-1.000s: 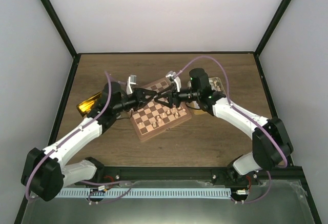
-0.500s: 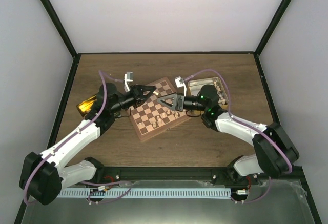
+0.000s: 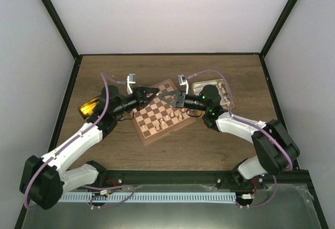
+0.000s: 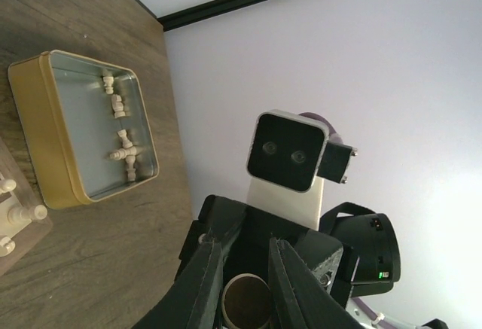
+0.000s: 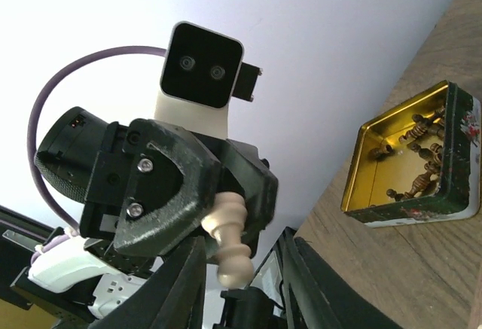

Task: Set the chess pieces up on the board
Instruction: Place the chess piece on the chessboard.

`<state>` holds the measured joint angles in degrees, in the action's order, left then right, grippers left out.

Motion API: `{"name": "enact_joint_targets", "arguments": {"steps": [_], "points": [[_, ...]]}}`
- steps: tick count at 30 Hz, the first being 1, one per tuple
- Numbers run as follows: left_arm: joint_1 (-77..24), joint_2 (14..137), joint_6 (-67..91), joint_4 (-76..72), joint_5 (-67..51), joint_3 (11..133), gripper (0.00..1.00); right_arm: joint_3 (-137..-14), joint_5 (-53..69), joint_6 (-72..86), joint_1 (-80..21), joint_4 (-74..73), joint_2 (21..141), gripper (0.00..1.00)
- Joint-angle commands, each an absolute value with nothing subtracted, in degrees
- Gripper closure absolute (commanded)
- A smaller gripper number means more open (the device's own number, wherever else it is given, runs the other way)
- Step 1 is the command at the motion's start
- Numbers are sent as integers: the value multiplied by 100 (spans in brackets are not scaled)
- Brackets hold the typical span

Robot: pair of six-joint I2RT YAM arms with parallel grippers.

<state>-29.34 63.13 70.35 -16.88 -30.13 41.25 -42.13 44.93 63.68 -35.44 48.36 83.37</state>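
Right wrist view: we see the left gripper [image 5: 203, 223] clamped on a pale chess piece [image 5: 230, 245], whose head sits between the parted fingers of the right gripper [image 5: 242, 257], apparently untouched. From above, both grippers meet over the far side of the board [image 3: 152, 130]; more pale pieces [image 3: 174, 116] stand on its squares.

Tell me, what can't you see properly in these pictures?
- Top view: the pale piece the left fingers hold is too small to spot where the arms meet.
- Top view: the right arm hides part of the gold tin.
- Left wrist view: the edge cuts off nearly all the board.
- Right wrist view: the dark pieces in the second tin are too small to name.
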Motion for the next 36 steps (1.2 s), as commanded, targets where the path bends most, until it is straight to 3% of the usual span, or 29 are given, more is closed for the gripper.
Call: {"name": "enact_joint_targets", "arguments": {"steps": [1, 10, 12, 19, 23, 29, 36], "points": [[-2943, 6249, 7024, -1819, -3017, 4032, 87, -4466, 4422, 6520, -3591, 5132, 8385, 72], [-2938, 6258, 6935, -1775, -2952, 4018, 86, -4290, 4252, 6749, -3674, 5239, 8314, 94], [-2938, 6230, 6839, -1660, -2841, 4018, 82, -4353, 4183, 6662, -3674, 4959, 8272, 96], [-2918, 5920, 5739, 267, -1268, 4239, 50, -5458, 3906, 5127, -3674, 976, 8527, 99], [-2845, 5594, 5085, 1390, 120, 4458, 42, -6479, 3065, 3669, -3871, -1442, 9035, 99], [-2789, 5000, 4209, 2388, 2003, 5119, 36, -7944, 1738, 2546, -4751, -3557, 10036, 99], [-2789, 4341, 3627, 2837, 3493, 5622, 37, -9133, 900, 1971, -5352, -4617, 11159, 98]]}}
